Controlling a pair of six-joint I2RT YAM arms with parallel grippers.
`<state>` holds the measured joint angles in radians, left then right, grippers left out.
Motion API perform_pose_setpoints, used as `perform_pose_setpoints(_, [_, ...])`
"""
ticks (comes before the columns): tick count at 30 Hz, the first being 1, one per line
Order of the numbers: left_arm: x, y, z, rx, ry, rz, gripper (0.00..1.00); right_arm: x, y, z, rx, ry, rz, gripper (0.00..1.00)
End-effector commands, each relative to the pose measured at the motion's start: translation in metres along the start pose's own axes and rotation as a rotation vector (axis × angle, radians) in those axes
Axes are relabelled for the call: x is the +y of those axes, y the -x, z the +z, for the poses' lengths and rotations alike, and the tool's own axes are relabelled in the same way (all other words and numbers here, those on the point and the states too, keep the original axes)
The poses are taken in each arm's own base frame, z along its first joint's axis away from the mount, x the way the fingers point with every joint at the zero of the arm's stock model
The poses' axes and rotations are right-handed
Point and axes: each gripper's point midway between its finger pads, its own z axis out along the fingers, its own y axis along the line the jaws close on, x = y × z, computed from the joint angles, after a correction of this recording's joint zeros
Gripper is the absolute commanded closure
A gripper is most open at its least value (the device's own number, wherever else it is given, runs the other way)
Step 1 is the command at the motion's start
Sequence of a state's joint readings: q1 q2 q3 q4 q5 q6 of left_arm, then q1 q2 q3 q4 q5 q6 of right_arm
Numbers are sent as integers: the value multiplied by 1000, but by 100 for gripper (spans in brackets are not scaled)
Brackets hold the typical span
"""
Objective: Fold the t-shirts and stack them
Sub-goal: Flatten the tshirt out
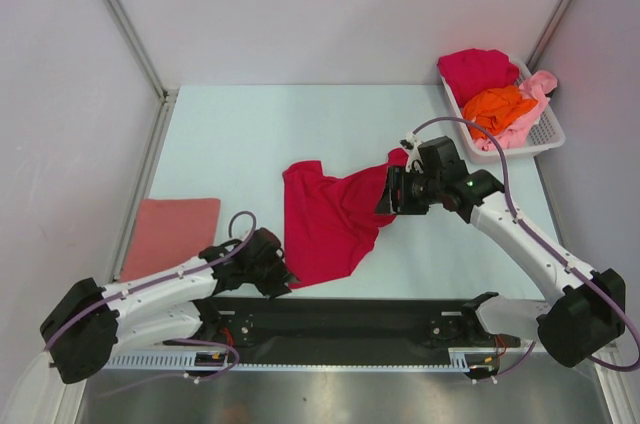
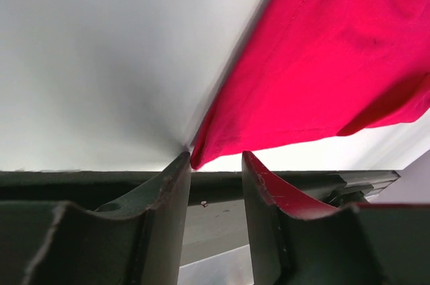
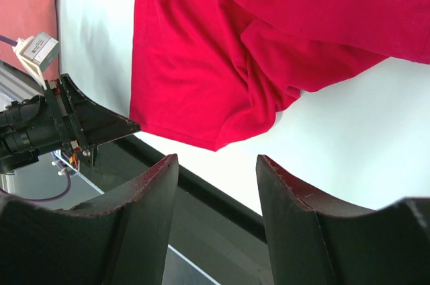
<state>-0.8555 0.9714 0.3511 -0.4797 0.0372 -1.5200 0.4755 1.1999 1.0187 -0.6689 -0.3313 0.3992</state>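
Crimson t-shirt (image 1: 330, 219) spread rumpled at the middle of the table (image 1: 230, 134), between the two arms. Near-left corner just at the tips of the left gripper (image 2: 215, 162), jaws parted, cloth not clamped. Right part well below the right gripper (image 3: 216, 160), jaws apart and empty. Folded salmon-pink t-shirt (image 1: 172, 234) flat at the left edge, well apart. White basket (image 1: 548, 136) at far right, heaped with a second crimson t-shirt (image 1: 478, 69), an orange t-shirt (image 1: 500, 106) and a light-pink t-shirt (image 1: 537, 90).
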Motion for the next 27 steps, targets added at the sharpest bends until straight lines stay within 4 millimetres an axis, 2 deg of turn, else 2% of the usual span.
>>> perform_pose_setpoints(1, [11,3,10,-18,35,-12,58,6,6,-7,-33,26,-17,44])
perform_pose_setpoints(4, [10,6,12,-32,40,-1,62,4,5,-2,-19,20,-13,43])
perform_pose_setpoints(8, [14,16,9,-79,49,0,76,0,3,11,-5,-10,-31,39])
perform_pose_setpoints(11, [-1,26,-2,-129,-13,42,99,-5,-5,39,51,-60,-52,39])
perform_pose_setpoints(12, [-6,30,-6,-147,-32,93,100,-4,-14,55,101,-79,-66,40])
perform_pose_setpoints(14, [-27,39,-19,-194,-72,157,100,-3,-5,74,96,-136,-84,49])
perform_pose_setpoints(15, [-31,41,-24,-206,-73,218,100,-11,-11,94,143,-177,-85,53])
perform_pose_setpoints(16, [-32,42,-25,-206,-51,247,100,0,2,101,113,-202,-118,58])
perform_pose_setpoints(17, [-46,43,-32,-213,-78,308,100,-1,6,108,110,-236,-123,58])
perform_pose_setpoints(18, [-52,43,-34,-212,-84,336,100,-13,4,124,130,-296,-125,58])
perform_pose_setpoints(19, [-52,43,-34,-207,-67,361,100,-7,19,129,90,-310,-132,58])
perform_pose_setpoints(21, [-63,47,-40,-229,-77,405,100,-14,21,148,106,-342,-110,58])
perform_pose_setpoints(25, [-71,60,-53,-282,-57,462,100,-6,27,166,103,-318,-55,58])
perform_pose_setpoints(27, [-69,67,-55,-293,-35,482,100,-4,31,167,73,-324,-29,57])
